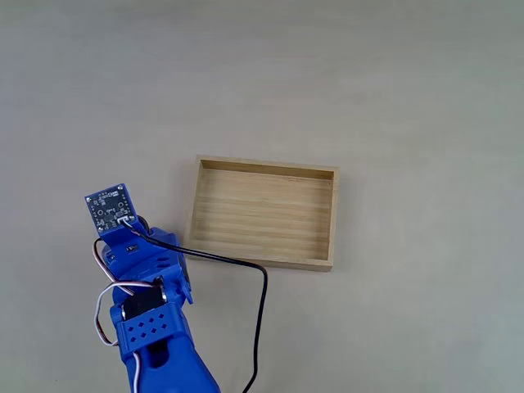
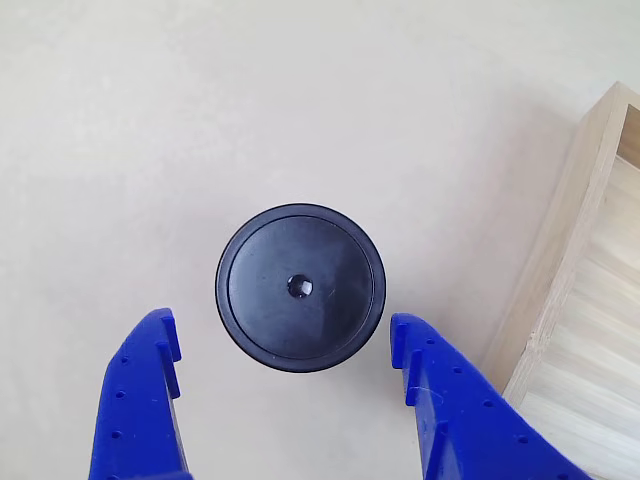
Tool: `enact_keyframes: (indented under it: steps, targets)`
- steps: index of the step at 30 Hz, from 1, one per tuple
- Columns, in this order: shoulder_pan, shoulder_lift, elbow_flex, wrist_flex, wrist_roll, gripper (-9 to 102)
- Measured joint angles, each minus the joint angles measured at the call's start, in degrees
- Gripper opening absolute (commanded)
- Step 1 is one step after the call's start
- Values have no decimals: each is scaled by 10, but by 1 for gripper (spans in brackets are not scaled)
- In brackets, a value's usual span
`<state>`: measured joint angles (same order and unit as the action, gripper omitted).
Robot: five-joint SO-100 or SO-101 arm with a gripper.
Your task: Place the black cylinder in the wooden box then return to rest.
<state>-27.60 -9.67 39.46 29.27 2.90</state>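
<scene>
Cylinder [image 2: 300, 287] stands on the surface beside the box [image 2: 560, 290]; gripper [image 2: 285, 345] spread wide, ungrasped; next: advance, close

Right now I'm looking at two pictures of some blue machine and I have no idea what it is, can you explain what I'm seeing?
It is a small blue robot arm on a pale table. The fixed view looks down from above: the arm comes in at the bottom left, beside an empty wooden box. The other view looks straight down from close up: the two blue prongs are the fingers of the arm's claw, spread wide open. Between and just ahead of them stands a black cylinder on the table, not yet held. The box edge shows at the right.
</scene>
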Motion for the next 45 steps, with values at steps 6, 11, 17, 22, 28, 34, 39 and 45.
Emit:
enact_keyframes:
  steps: [6, 11, 17, 22, 28, 34, 39, 45]
  targets:
    - [0, 17, -23, 0, 0, 31]
    - [0, 31, -33, 0, 0, 31]
    - [0, 50, -44, -4, 0, 29]
    - [0, 61, -53, -4, 0, 26]
    - [0, 61, -54, -4, 0, 24]
    - [0, 61, -54, -4, 0, 24]
    - [0, 61, -54, -4, 0, 21]
    - [0, 61, -54, -4, 0, 20]
